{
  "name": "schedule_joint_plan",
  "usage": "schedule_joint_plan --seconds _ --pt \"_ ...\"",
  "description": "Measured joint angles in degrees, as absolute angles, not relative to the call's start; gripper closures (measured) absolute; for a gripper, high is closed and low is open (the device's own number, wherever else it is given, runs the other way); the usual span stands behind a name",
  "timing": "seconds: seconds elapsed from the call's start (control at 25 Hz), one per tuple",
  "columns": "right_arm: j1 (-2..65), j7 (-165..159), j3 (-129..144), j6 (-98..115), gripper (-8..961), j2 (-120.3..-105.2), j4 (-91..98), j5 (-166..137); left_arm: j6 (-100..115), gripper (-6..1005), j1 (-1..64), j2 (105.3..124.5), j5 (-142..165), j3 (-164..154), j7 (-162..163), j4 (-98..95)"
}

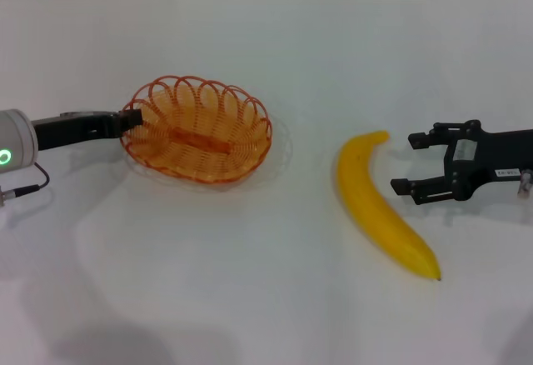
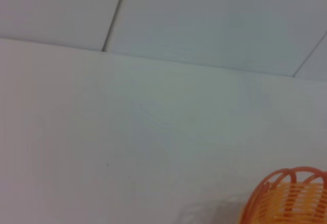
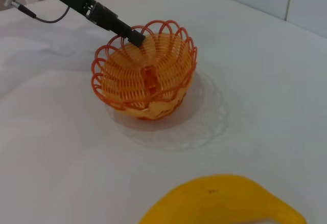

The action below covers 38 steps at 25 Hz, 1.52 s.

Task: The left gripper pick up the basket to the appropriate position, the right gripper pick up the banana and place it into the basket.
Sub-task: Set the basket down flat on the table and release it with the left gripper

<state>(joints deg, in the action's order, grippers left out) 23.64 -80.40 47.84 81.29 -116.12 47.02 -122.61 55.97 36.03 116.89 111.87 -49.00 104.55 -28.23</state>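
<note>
Basket gripped, banana waiting on the white table (image 1: 275, 298).

Basket (image 1: 198, 130) sits left-centre, my left gripper (image 1: 133, 118) clenched on its near-left rim. Banana (image 1: 379, 207) lies well right; my right gripper (image 1: 410, 165) is just beside it, jaws spread.

Soft, even light from above washes the white table (image 1: 266, 298) almost flat, with pale grey shadows pooling near the head view's lower edge and under the left arm. The basket (image 3: 145, 78) throws a faint lacy shadow on the table beside it in the right wrist view, and the banana (image 3: 225, 201) there is close to the lens and slightly soft. The left wrist view is hazy and low in contrast, the basket's rim blurred at its corner.
</note>
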Motion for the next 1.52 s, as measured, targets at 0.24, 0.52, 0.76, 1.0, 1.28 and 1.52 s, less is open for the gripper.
schedule_joint_plan --seconds 0.24,0.52,0.76,1.0,1.28,1.52 --pt "23.65 -80.45 48.16 81.24 69 -116.1 47.02 -122.61 55.98 933 35.97 116.91 111.61 -48.93 104.41 -27.97" --pt "23.64 -80.76 48.79 81.41 70 -116.18 47.02 -122.61 55.91 932 35.8 116.94 111.04 -48.97 104.27 -27.08" --pt "23.64 -81.21 49.17 81.33 72 -116.1 47.02 -122.6 55.9 932 35.68 116.97 110.86 -48.75 104.24 -26.8" --pt "23.65 -81.21 49.2 81.18 74 -116.1 47.02 -122.61 55.91 933 35.2 116.96 108.82 -48.96 103.13 -26.8" --pt "23.64 -81.21 49.15 81.12 74 -116.17 47.02 -123.09 56.46 932 34.47 116.93 107.15 -49.2 102.11 -27.03" --pt "23.65 -81.21 49.13 81.12 74 -116.22 47.02 -123.13 56.46 825 34.45 116.93 107.11 -49.18 101.95 -27.08"
